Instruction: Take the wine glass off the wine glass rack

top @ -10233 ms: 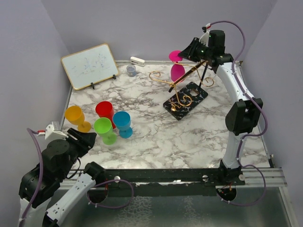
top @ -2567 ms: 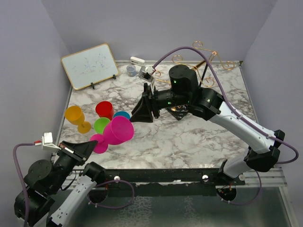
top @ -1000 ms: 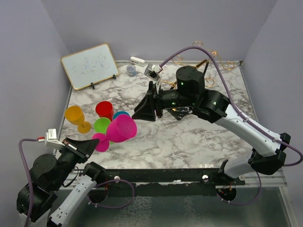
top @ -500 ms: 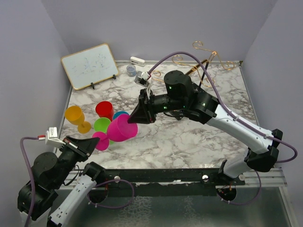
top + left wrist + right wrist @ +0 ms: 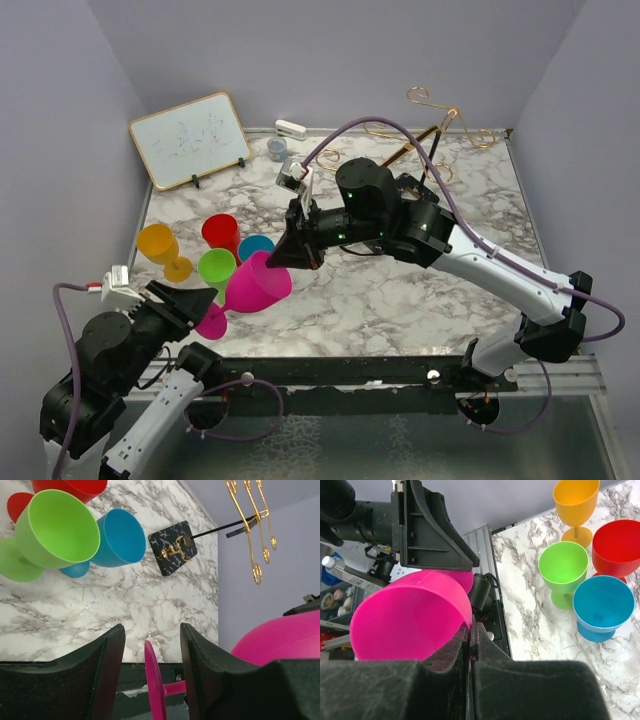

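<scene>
The pink wine glass (image 5: 256,288) is held tilted, clear of the wine glass rack (image 5: 432,112) well apart at the back right, and is up in the air, clear of a green goblet (image 5: 216,268) and a blue goblet (image 5: 255,246). Its rim is pinched by the closed right gripper (image 5: 287,258) on an arm stretched leftward, while its foot is flanked by the parted fingers of the left gripper (image 5: 203,299)
</scene>
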Robot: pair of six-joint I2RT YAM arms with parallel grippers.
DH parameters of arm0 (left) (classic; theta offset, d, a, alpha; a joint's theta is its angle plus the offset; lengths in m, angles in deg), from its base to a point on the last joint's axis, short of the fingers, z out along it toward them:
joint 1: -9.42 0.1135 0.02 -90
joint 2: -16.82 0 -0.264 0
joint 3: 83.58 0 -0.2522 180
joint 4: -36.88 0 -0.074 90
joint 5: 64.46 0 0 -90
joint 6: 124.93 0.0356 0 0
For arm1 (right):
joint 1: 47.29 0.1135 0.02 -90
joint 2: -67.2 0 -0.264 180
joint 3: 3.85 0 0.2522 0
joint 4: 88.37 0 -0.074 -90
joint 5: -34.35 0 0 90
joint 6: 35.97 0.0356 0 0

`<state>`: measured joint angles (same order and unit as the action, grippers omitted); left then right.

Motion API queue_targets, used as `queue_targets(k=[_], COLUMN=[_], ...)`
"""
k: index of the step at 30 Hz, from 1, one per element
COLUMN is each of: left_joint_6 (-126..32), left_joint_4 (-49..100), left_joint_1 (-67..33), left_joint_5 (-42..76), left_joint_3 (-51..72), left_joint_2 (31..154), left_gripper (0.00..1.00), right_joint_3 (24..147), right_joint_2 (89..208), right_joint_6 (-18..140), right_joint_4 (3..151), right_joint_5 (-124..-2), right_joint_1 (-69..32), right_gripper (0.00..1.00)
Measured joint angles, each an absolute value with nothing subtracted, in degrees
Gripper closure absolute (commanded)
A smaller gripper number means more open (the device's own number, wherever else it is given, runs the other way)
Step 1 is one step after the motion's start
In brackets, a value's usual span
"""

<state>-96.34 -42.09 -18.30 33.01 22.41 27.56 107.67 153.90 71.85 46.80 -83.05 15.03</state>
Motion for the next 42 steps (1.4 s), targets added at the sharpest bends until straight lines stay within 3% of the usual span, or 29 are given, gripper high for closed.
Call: queue_targets(k=[16,42], left_joint_6=[-95.5,-95.2], left_joint_4=[-56.0,-55.5], left_joint_1=[-18.3,-18.3], left_joint_5=[47.5,46.6], left_joint_3=[11.8,18.8], left_joint_2=[31.2,31.0], left_gripper=[0.48,0.48], right_joint_3=[109.0,116.8], right_joint_2=[154.5,177.1], right_joint_6=[66.8,64.4], right_joint_4=[35.6,29.4], right_joint_5=[-67.4,-53.4], right_joint_1=[15.8,22.5], right_gripper=[0.99,0.99])
